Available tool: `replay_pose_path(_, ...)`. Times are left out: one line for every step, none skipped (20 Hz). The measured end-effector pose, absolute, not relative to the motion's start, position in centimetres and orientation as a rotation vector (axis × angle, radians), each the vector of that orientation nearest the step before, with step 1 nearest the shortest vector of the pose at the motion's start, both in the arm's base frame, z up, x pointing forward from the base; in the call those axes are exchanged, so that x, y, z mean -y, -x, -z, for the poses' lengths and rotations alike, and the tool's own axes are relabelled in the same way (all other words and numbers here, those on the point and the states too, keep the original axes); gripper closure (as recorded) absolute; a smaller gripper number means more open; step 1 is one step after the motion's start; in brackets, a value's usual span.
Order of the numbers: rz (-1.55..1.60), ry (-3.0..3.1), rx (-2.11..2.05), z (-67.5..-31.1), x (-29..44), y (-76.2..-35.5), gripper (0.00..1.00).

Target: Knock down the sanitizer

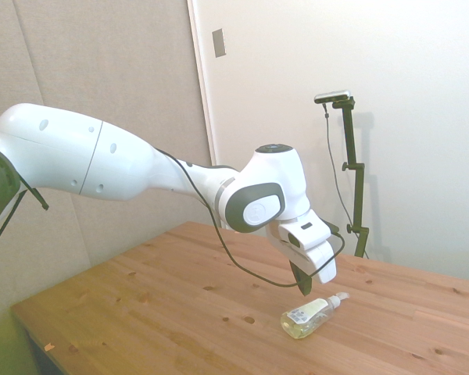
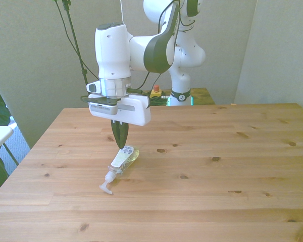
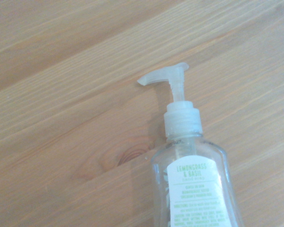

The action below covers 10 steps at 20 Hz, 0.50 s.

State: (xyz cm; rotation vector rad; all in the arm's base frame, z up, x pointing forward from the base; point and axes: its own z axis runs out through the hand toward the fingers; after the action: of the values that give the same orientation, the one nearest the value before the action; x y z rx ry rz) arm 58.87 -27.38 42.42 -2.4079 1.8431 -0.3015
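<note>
The sanitizer [image 1: 310, 316] [image 2: 122, 161] [image 3: 194, 184] lies on its side on the wooden table [image 2: 217, 191], a small clear bottle with pale yellowish liquid and a white label facing up. Its white pump nozzle [image 2: 106, 184] points toward the table's near edge in the front view. My gripper [image 1: 302, 285] [image 2: 121, 141] hangs just above the bottle's base end, its dark fingers together and pointing down, with nothing between them. The wrist view shows the pump and label from close by.
The wooden table [image 1: 141, 305] stretches wide around the bottle on all sides. A black cable [image 1: 242, 269] loops from the arm to the wrist. A red button [image 2: 155, 90] sits by the robot base behind the far edge.
</note>
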Motion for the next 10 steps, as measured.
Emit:
replay_pose_path(0.301,2.41,-1.838,-42.6,27.3,-58.6,0.0)
replay_pose_path(0.301,2.411,-1.833,-42.7,27.2,-58.3,0.0)
replay_pose_path(0.3,2.413,-1.828,-42.9,27.1,-58.0,0.0)
replay_pose_path(0.298,2.415,-1.823,-43.1,26.9,-57.7,0.0)
replay_pose_path(0.294,2.417,-1.817,-43.2,26.7,-57.4,0.0)
replay_pose_path(0.288,2.421,-1.81,-43.3,26.5,-57.1,0.0)
replay_pose_path(0.279,2.425,-1.803,-43.4,26.1,-56.7,0.0)
replay_pose_path(0.272,2.429,-1.794,-43.5,25.7,-56.4,0.0)
replay_pose_path(0.268,2.432,-1.785,-43.7,25.3,-56.1,0.0)
replay_pose_path(0.266,2.436,-1.774,-43.9,24.7,-55.8,0.0)
